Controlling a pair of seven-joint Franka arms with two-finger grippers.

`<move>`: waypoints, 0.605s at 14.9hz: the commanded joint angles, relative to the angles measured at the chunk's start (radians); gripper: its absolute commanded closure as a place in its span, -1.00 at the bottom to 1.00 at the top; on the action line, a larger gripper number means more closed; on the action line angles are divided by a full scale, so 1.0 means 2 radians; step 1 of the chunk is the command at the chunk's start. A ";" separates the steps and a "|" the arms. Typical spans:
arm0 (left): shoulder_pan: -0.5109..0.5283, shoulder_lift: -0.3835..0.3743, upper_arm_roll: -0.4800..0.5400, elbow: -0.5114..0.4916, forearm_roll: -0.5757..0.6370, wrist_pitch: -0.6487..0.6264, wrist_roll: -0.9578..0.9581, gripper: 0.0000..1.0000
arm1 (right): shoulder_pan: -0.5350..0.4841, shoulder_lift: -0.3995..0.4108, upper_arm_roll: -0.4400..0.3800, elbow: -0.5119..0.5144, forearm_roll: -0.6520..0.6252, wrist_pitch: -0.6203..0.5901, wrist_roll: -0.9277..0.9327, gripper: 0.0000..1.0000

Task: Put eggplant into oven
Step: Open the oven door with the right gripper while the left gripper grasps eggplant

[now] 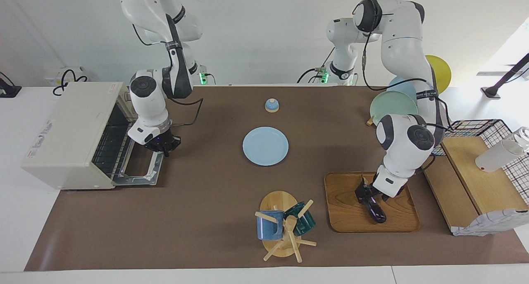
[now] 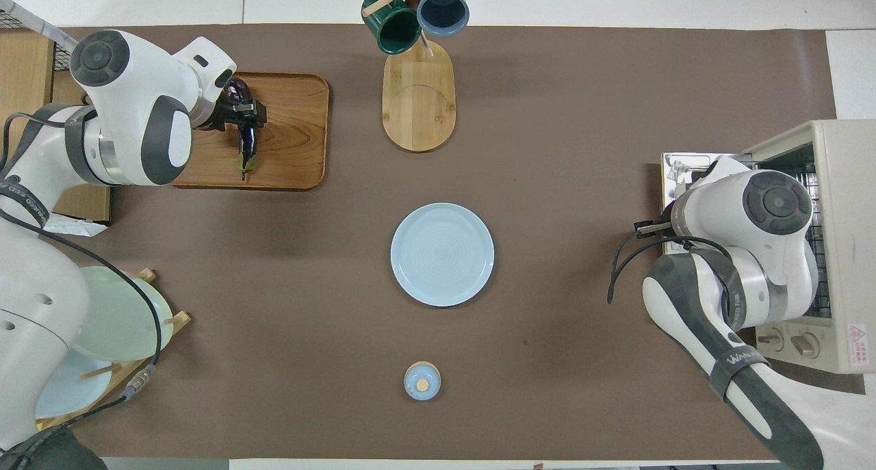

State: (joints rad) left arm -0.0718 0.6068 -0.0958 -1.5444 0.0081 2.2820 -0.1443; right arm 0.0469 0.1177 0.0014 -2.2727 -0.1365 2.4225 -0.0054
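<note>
The dark purple eggplant lies on a wooden tray at the left arm's end of the table. My left gripper is down on its thicker half, fingers just starting to close around it. The cream-white oven stands at the right arm's end, its door dropped flat and the wire rack showing. My right gripper is at the door's outer edge, shut on the handle; in the overhead view its own wrist hides it.
A light blue plate lies mid-table, with a small blue lidded pot nearer the robots. A mug tree with two mugs stands beside the tray. A plate rack, wooden steps and a wire basket crowd the left arm's end.
</note>
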 commanded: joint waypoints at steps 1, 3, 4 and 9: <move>-0.002 -0.010 0.003 -0.015 0.008 0.010 0.003 0.17 | 0.005 -0.007 -0.007 -0.001 0.006 -0.001 0.021 1.00; -0.001 -0.010 0.003 -0.012 0.008 0.003 0.005 0.87 | 0.012 -0.007 -0.005 -0.001 0.027 -0.005 0.022 1.00; -0.001 -0.010 0.002 -0.006 0.008 -0.007 0.005 1.00 | 0.023 -0.007 -0.005 0.001 0.047 -0.008 0.023 1.00; -0.002 -0.069 0.000 0.026 -0.055 -0.112 -0.003 1.00 | 0.046 -0.020 -0.007 0.082 0.061 -0.121 0.028 1.00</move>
State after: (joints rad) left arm -0.0720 0.5697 -0.1008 -1.4737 -0.0521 2.1506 -0.1433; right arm 0.1395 0.0979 -0.0031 -2.1831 -0.0393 2.2817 0.0532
